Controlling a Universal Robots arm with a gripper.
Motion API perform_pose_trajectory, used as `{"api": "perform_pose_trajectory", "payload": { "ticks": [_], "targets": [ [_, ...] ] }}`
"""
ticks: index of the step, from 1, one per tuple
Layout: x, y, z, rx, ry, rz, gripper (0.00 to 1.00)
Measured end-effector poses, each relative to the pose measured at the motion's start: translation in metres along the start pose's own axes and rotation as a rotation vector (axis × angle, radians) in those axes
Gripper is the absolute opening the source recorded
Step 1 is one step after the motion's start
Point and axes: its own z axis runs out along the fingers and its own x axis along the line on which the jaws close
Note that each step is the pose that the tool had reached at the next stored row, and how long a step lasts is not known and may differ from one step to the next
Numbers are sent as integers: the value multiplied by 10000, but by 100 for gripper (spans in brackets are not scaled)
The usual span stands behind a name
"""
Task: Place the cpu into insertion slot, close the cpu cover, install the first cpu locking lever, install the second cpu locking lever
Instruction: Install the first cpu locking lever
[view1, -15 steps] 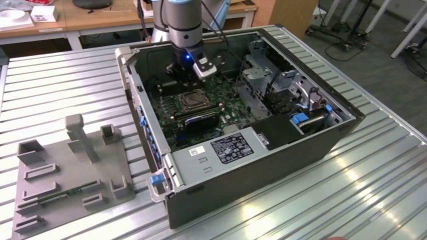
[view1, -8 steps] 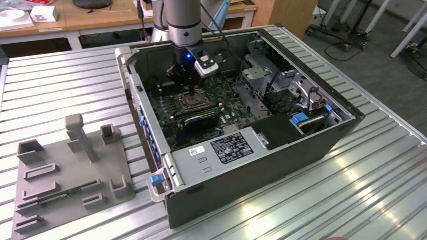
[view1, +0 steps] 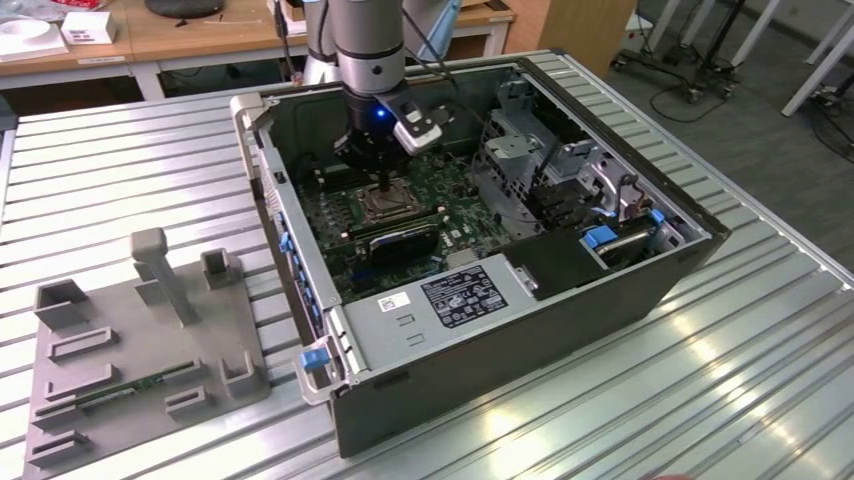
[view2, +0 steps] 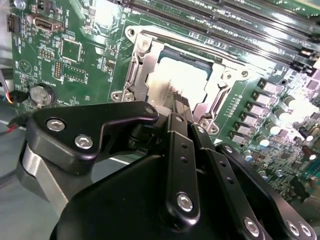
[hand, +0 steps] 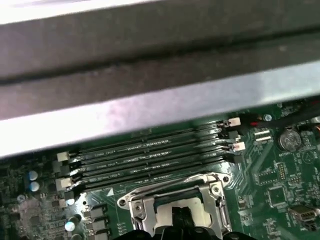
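Pincer (view2: 176, 102) is pressing down with fingertips drawn together on the chip (view2: 172, 80), which is sitting in the socket (view2: 137, 65) mid-motherboard; advisable: keeping it flat and square to the rim.

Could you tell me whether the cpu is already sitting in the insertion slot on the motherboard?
Yes, in the second wrist view the cpu lies flat inside the insertion slot, with the pincer right above it.

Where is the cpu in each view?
Exterior view: cpu in the case's middle, under the gripper.
Second wrist view: cpu upper middle, beyond the gripper.
First wrist view: cpu bottom middle.
Shared landmark: the black memory slots beside the socket.
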Motion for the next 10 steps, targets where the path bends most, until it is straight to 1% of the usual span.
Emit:
{"api": "perform_pose_trajectory", "payload": {
  "ticks": [1, 3, 4, 7, 10],
  "targets": [
    [-14, -2, 4, 10, 44, -67, 11],
    [-60, -6, 11, 53, 171, -102, 11],
    [-66, -17, 11, 84, 207, -118, 11],
    [-71, -43, 11, 121, 229, -143, 11],
    [-77, -71, 11, 132, 237, -172, 11]
  ]
}}
